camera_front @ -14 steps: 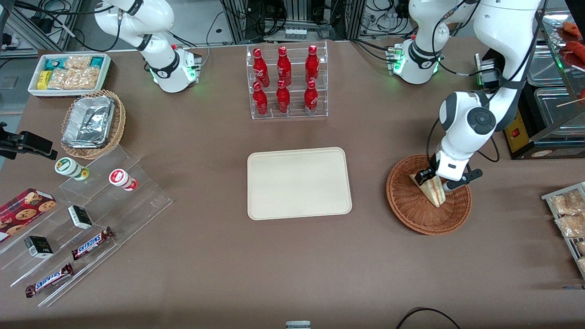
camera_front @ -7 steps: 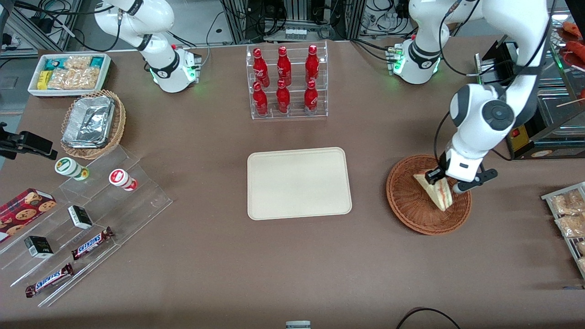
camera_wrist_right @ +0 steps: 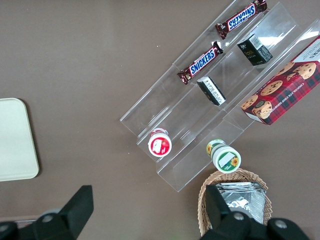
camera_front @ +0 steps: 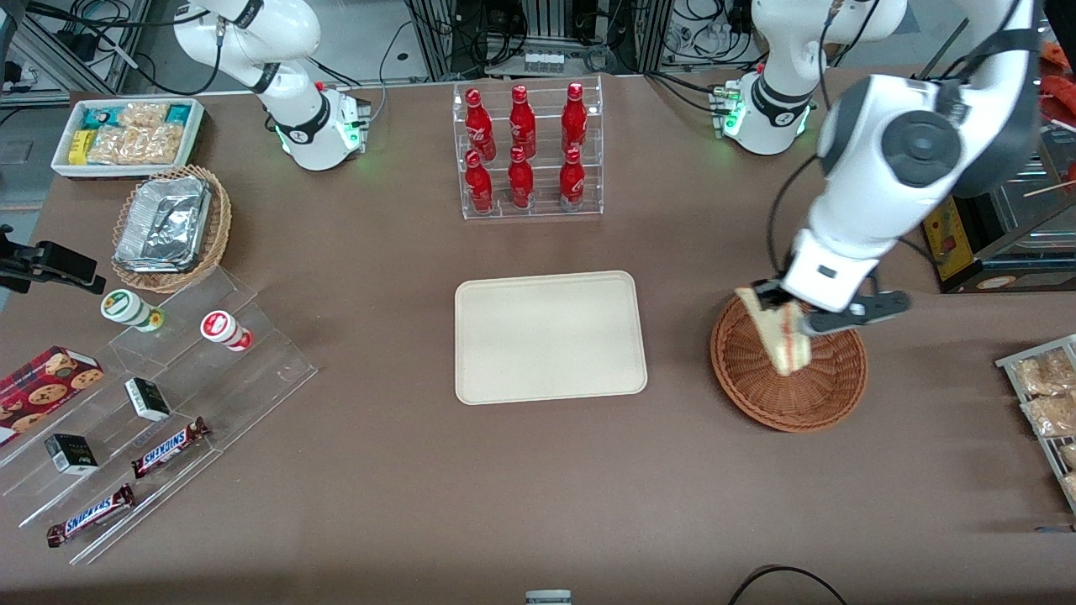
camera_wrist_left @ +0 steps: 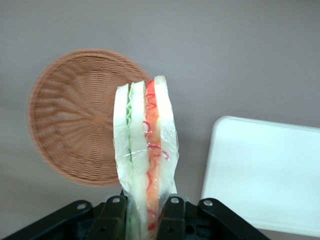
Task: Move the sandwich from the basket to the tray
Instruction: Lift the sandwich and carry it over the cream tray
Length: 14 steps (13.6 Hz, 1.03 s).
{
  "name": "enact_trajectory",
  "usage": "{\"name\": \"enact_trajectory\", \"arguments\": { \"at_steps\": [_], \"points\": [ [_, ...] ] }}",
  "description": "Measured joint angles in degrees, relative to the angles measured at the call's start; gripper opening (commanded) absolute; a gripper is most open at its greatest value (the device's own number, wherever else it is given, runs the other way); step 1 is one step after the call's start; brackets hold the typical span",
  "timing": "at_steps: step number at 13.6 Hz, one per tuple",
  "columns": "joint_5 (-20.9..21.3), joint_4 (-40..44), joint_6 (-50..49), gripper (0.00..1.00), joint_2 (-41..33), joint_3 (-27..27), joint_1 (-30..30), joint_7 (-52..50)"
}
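I have the gripper (camera_front: 794, 309) up above the basket (camera_front: 788, 363), clamped on the sandwich (camera_front: 777, 336). From the wrist camera I see both fingers (camera_wrist_left: 112, 217) pressing the wrapped wedge (camera_wrist_left: 145, 150) from either side at its wide end, with the bread, green and red layers facing me edge-on. The sandwich hangs clear of the wicker, its point tilted down over the basket (camera_wrist_left: 80, 115), which holds nothing else that I can see. The tray (camera_front: 551, 336) lies flat on the brown table (camera_front: 420, 487) near the basket, toward the parked arm's end, with nothing on it. In the wrist view the tray (camera_wrist_left: 265, 175) sits just beside the hanging sandwich.
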Motion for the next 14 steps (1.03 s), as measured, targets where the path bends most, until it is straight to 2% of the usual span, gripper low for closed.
{"name": "enact_trajectory", "arguments": {
  "at_steps": [4,7,11,14],
  "points": [
    [0.0,4.4,0.0,0.00,5.9,-0.3,-10.1,-2.7],
    [0.0,8.8,0.7,0.00,13.1,-0.3,-16.2,-5.4],
    [0.0,14.7,5.3,0.00,23.4,-0.3,-22.1,-6.4],
    [0.2,16.0,10.8,0.00,28.7,-0.2,-24.6,-7.2]
  ]
}}
